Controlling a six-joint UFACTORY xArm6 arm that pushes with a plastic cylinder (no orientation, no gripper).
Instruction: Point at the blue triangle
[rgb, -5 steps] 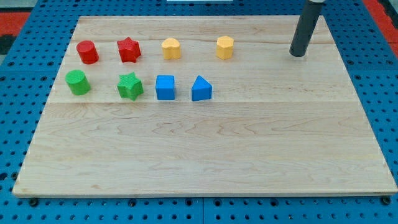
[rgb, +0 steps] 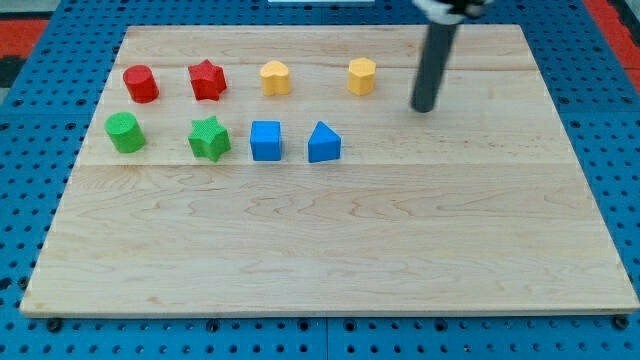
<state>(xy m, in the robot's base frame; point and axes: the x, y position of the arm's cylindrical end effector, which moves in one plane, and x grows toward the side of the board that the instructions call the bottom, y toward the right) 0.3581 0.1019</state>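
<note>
The blue triangle (rgb: 323, 143) sits on the wooden board (rgb: 330, 250), a little above the middle, last on the right in the lower row of blocks. My tip (rgb: 424, 107) is the lower end of a dark rod coming down from the view's top. It stands to the right of the triangle and slightly above it, about a hundred pixels away, not touching any block. The nearest block to my tip is the yellow hexagon (rgb: 362, 76), to its left.
Upper row from the left: red cylinder (rgb: 140, 83), red star (rgb: 207, 79), yellow heart-like block (rgb: 275, 77), yellow hexagon. Lower row: green cylinder (rgb: 125, 132), green star (rgb: 209, 138), blue cube (rgb: 265, 140). A blue pegboard (rgb: 30, 150) surrounds the board.
My tip has moved left and slightly down the view, from near the board's upper right toward the blue triangle. No block has moved.
</note>
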